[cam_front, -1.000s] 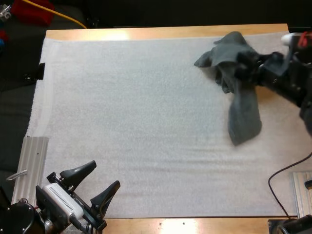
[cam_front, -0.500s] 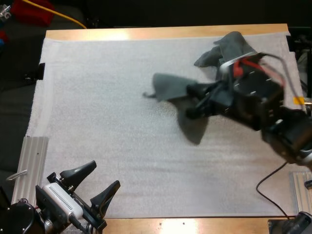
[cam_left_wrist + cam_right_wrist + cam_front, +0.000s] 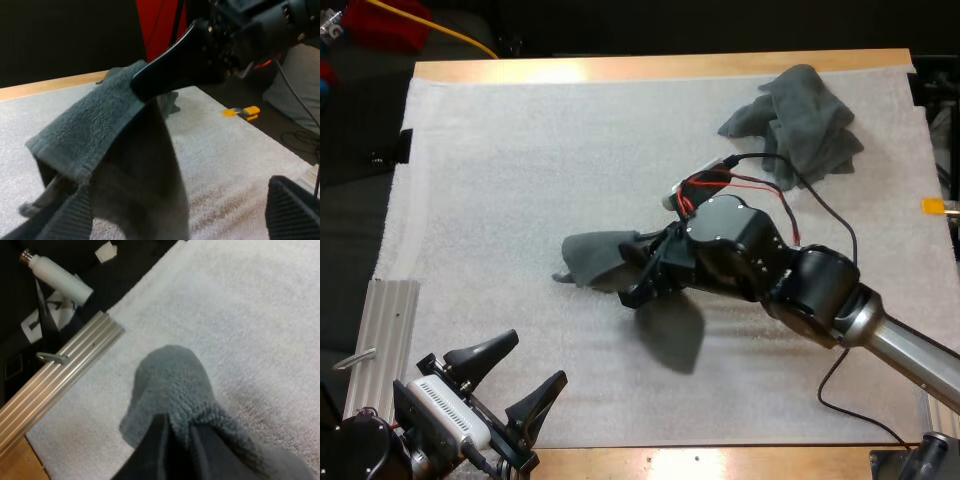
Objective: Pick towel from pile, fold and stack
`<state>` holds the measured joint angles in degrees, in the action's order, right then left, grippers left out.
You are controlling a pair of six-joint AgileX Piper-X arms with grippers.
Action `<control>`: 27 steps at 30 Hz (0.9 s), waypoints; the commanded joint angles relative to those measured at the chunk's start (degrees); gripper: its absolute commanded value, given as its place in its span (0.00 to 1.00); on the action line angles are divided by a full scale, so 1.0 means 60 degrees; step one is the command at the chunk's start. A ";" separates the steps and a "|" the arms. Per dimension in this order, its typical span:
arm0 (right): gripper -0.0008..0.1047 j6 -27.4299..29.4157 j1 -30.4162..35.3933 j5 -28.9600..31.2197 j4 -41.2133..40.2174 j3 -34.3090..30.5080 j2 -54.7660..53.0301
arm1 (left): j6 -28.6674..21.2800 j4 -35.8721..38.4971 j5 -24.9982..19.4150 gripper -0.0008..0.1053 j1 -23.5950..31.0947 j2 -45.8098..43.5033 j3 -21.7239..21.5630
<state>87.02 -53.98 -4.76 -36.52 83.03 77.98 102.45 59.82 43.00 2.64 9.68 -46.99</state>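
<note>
Right gripper (image 3: 638,272) clenched on one towel (image 3: 595,255), fingers pinching cloth from both sides. Towel hangs bunched over middle of mat (image 3: 500,160), shadow beneath, so likely not laid flat yet. Pile (image 3: 800,120) of crumpled towels sits at mat's far right corner. Left gripper (image 3: 532,362) released, fingers apart, clear of cloth, at mat's near left corner. Progress: pick from pile done; spreading, folding, stacking all left. Judged early stage.

Dk grey-green towel (image 3: 592,257) bunched, hanging over mat (image 3: 520,180) centre, crumpled pile (image 3: 800,125) at far-rt corner
</note>
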 commanded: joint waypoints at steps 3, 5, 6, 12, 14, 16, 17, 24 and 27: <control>0.02 0.0355 0.0000 0.0535 -0.0641 0.0135 0.0130 | 0.0095 -0.0075 0.0154 0.66 -0.0014 0.0018 -0.0084; 0.02 0.0764 0.0000 0.0889 -0.1115 0.0079 0.0222 | 0.0095 -0.0075 0.0154 0.66 -0.0014 0.0018 -0.0084; 0.02 0.0983 0.0000 0.1140 -0.1429 0.0052 0.0283 | 0.0095 -0.0075 0.0154 0.66 -0.0014 0.0018 -0.0084; 0.02 0.1944 0.0058 0.3056 -0.2457 -0.0388 0.0465 | 0.0095 -0.0075 0.0154 0.66 -0.0014 0.0018 -0.0084; 0.02 0.2051 0.0104 0.3427 -0.2513 -0.0622 0.0465 | 0.0095 -0.0075 0.0154 0.66 -0.0014 0.0018 -0.0084; 0.02 0.2049 0.0236 0.3812 -0.2529 -0.0953 0.0465 | 0.0095 -0.0075 0.0154 0.66 -0.0014 0.0018 -0.0084; 0.02 0.2049 0.0293 0.3857 -0.2529 -0.1062 0.0465 | 0.0095 -0.0075 0.0154 0.66 -0.0014 0.0018 -0.0084; 0.06 0.2049 0.0902 0.4762 -0.2568 -0.1982 0.0465 | 0.0095 -0.0075 0.0154 0.66 -0.0014 0.0018 -0.0084; 0.21 0.2049 0.1109 0.4888 -0.2840 -0.2007 0.0465 | 0.0095 -0.0075 0.0154 0.66 -0.0014 0.0018 -0.0084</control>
<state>98.87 -47.59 23.98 -52.82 70.89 80.99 102.45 59.82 43.12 2.64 9.68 -46.99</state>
